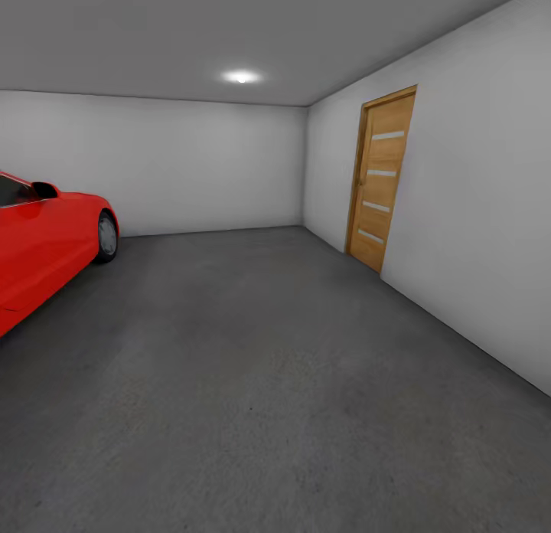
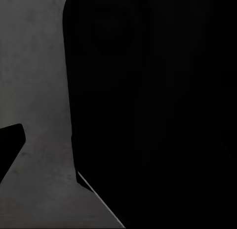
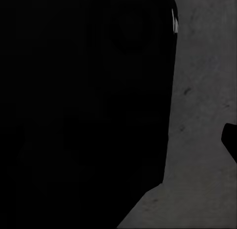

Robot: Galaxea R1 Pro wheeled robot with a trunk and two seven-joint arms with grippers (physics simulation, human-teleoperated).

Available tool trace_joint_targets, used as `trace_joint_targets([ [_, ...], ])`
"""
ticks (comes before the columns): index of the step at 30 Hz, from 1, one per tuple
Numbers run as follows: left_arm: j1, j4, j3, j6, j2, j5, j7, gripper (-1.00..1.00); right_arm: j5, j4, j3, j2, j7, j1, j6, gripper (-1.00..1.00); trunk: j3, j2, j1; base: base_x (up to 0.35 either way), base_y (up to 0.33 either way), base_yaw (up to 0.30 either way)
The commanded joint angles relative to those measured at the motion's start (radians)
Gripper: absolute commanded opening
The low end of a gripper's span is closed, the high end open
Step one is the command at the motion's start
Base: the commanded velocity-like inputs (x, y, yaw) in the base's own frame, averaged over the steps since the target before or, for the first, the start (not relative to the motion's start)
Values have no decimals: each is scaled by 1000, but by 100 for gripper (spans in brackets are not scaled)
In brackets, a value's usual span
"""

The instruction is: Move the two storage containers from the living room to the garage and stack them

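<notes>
No storage container is shown from the head camera: the garage is presented with its dark concrete floor (image 1: pixel 260 380), a red car (image 1: pixel 46 242) at the left, a wooden door (image 1: pixel 380 179) with glass strips in the right wall, and a ceiling light (image 1: pixel 242 76). Where the bins are cannot be told from these views. In each wrist view a large black mass (unlit, its form unreadable) is set against speckled concrete (image 2: pixel 34 91), so the spread of either arm's fingers cannot be told, nor whether anything is held. The robot is judged to be under way, with nothing yet placed here. The risk is judged to lie in driving: the car's flank or the right wall could be clipped if the base is turned carelessly.
</notes>
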Motion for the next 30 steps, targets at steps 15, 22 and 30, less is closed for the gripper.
trace_joint_targets([
  [15, -10, -8, 1, -16, 5, -3, -7, 100, 1, 0, -4, 6, 0, -5, 0, 100, 0, 0, 0, 0, 0, 0],
  [22, -10, -8, 1, -16, 5, -3, -7, 100, 1, 0, -4, 6, 0, -5, 0, 100, 0, 0, 0, 0, 0, 0],
  [30, -9, -8, 0, -15, -5, 0, -7, 100, -2, -3, -5, 5, -1, -5, 1, 100, 0, 0, 0, 137, 68, 0],
])
